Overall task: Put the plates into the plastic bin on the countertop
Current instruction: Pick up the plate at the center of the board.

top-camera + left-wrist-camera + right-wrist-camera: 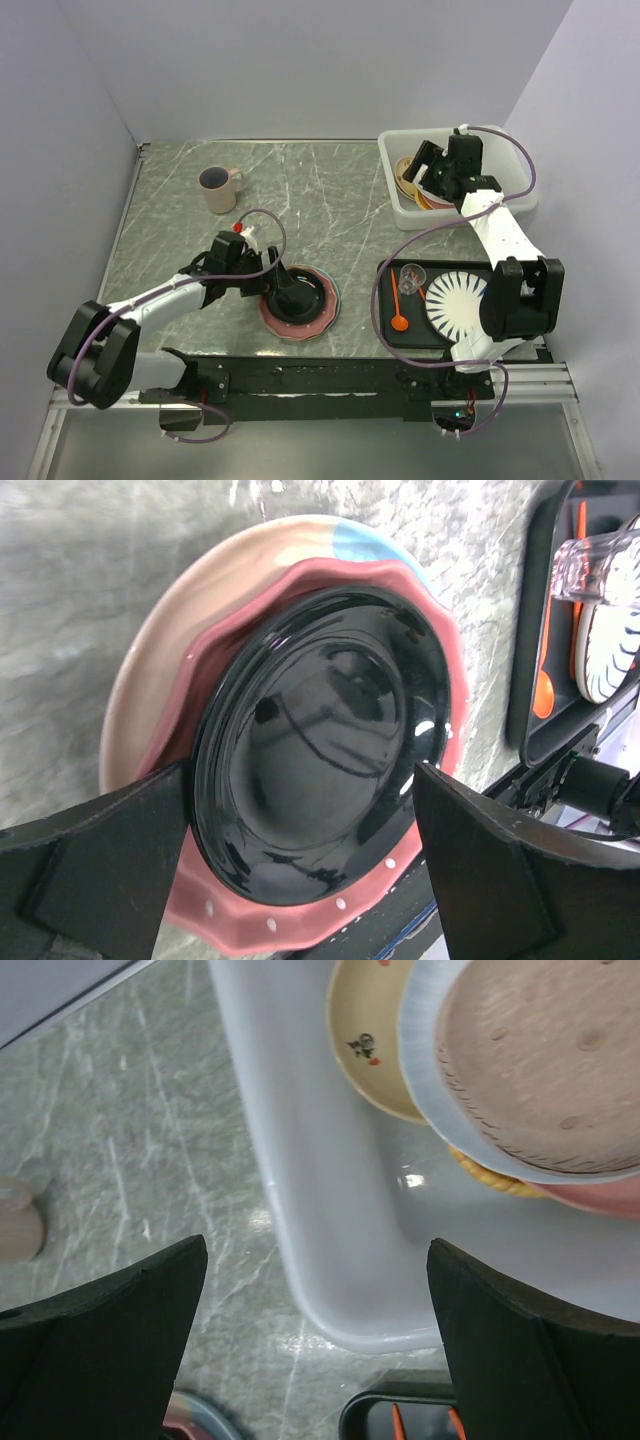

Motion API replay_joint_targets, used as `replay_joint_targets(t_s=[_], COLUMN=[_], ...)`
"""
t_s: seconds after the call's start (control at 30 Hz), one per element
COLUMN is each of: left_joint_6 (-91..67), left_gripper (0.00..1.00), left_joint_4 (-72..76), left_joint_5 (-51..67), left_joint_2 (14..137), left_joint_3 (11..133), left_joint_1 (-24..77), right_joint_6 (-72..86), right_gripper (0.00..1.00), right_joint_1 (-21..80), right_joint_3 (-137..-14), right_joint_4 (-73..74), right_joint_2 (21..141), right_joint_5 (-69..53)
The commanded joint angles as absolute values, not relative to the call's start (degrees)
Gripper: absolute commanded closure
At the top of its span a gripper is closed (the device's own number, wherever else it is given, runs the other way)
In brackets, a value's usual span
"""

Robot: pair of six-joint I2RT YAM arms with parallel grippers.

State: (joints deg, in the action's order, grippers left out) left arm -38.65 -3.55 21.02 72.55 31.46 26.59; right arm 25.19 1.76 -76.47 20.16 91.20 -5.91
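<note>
A stack of plates lies front-centre on the countertop (180,250). A glossy black plate (320,740) is on top, over a pink dotted plate (300,920) and a cream and light-blue plate (160,670). My left gripper (300,770) is open, low over the stack (322,312), with one jaw on each side of the black plate. My right gripper (316,1243) is open and empty above the plastic bin's (300,1210) near-left corner. The bin (400,142) holds a small cream plate (365,1030), a white-rimmed plate (540,1060), an orange plate (490,1175) and a pink one (610,1195).
A mug (220,188) stands at the back left. A black tray (385,322) at the front right holds a white plate with black stripes (455,300), a clear glass (410,275) and an orange spoon (399,310). The tray's edge (525,680) lies just right of the stack.
</note>
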Motion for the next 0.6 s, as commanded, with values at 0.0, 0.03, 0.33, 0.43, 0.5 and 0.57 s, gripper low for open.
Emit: replay_joint_targets(t_s=[0.0,0.03,0.33,0.43,0.5,0.57], left_joint_6=[-38.58,-38.58,-38.06,-38.14,-38.32,-38.32], left_gripper=[0.10,0.10,0.64,0.95,0.99,0.99], left_joint_4=[-0.44,-0.53,1.58,2.02,2.02,2.11], left_joint_5=[21.62,20.66,17.49,17.58,17.49,17.75], left_joint_2=[76.10,76.72,81.03,82.44,83.06,82.97], left_joint_3=[30.67,30.67,30.50,30.85,31.02,31.11], left_joint_1=[27.86,28.38,29.79,29.88,29.97,29.97], right_joint_6=[25.93,26.01,25.84,25.84,25.58,25.66], right_gripper=[0.02,0.02,0.03,0.03,0.03,0.03], right_joint_1=[2.55,2.64,2.64,2.55,2.64,2.64], right_joint_3=[-75.85,-75.85,-76.11,-76.11,-76.38,-76.38], right_joint_4=[17.05,17.14,16.96,16.88,17.05,16.79], right_joint_2=[87.98,88.07,87.98,88.07,88.24,88.16], right_joint_5=[-8.09,-8.09,-8.17,-8.52,-8.61,-8.88])
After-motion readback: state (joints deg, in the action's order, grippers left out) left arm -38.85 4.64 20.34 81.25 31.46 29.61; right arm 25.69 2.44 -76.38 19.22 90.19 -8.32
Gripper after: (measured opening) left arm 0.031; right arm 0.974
